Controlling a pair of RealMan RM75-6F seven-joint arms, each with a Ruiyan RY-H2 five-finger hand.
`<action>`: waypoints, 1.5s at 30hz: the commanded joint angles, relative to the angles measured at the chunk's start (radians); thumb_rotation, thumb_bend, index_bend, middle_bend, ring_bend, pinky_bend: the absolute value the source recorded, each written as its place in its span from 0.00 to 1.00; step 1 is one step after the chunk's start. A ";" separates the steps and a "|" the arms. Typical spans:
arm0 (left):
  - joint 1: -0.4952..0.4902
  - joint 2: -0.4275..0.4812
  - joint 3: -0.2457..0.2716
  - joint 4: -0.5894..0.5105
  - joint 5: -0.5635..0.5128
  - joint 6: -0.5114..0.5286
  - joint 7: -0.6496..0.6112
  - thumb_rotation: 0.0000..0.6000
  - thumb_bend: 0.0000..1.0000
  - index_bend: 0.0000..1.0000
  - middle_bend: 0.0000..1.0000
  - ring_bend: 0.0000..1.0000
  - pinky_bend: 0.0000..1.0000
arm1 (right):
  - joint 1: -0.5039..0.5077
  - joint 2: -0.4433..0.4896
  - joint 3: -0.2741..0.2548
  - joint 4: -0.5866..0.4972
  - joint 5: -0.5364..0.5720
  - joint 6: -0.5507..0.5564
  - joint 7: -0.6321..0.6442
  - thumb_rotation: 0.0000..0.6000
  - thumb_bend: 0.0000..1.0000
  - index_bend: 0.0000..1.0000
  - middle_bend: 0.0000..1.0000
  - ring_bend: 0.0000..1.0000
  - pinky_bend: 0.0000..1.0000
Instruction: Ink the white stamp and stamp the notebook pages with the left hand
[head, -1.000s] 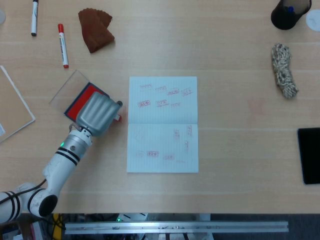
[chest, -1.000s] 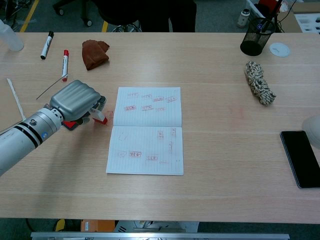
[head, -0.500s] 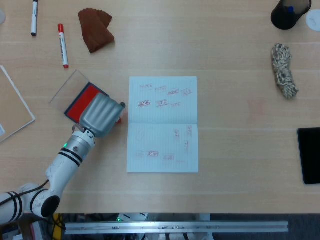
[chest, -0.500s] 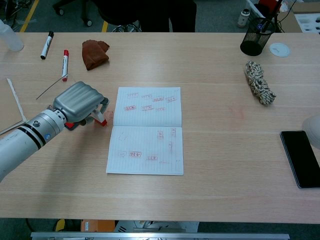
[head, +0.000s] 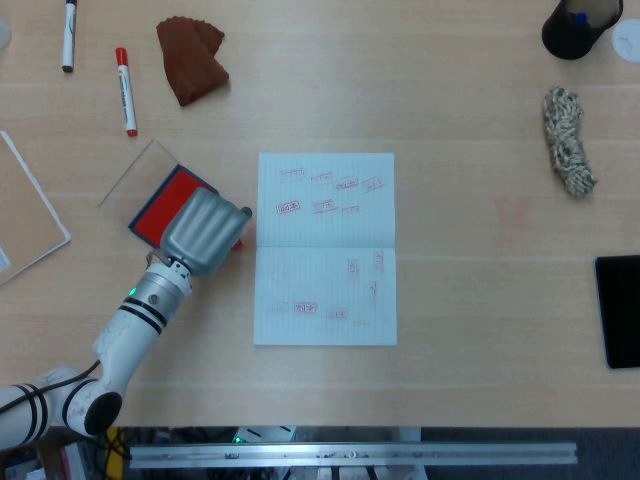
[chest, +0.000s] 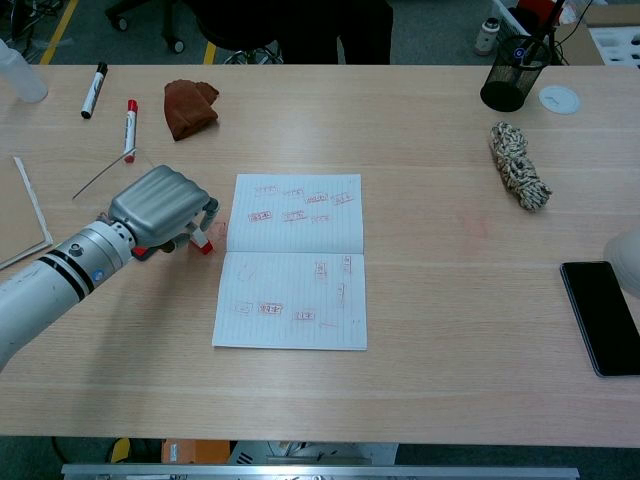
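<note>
there, blue pens (head: 578, 17) upright in the black pen cup (head: 575, 28)

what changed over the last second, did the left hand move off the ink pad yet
The left hand, gripping the white stamp, has drifted a little toward the notebook, uncovering more of the red ink pad. The stamp is near the notebook's left edge, not yet over the pages. The notebook, ink pad and markers lie as before.

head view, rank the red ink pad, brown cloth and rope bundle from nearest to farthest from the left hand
From the left hand:
1. red ink pad, just beside it, up-left.
2. brown cloth, at the table's far edge.
3. rope bundle, far right.
</note>
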 joint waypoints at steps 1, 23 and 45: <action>0.000 -0.002 0.000 0.001 0.001 0.000 -0.002 1.00 0.28 0.53 1.00 1.00 1.00 | 0.000 0.000 0.000 0.000 0.000 0.000 0.000 1.00 0.26 0.33 0.39 0.31 0.42; 0.002 0.002 -0.002 0.005 0.035 0.016 -0.030 1.00 0.28 0.58 1.00 1.00 1.00 | -0.002 -0.001 0.002 0.001 0.001 0.003 0.000 1.00 0.26 0.33 0.39 0.31 0.42; 0.003 0.071 -0.030 0.029 0.060 0.058 -0.043 1.00 0.28 0.59 1.00 1.00 1.00 | 0.002 -0.003 0.003 -0.008 -0.003 -0.001 -0.011 1.00 0.26 0.33 0.39 0.31 0.42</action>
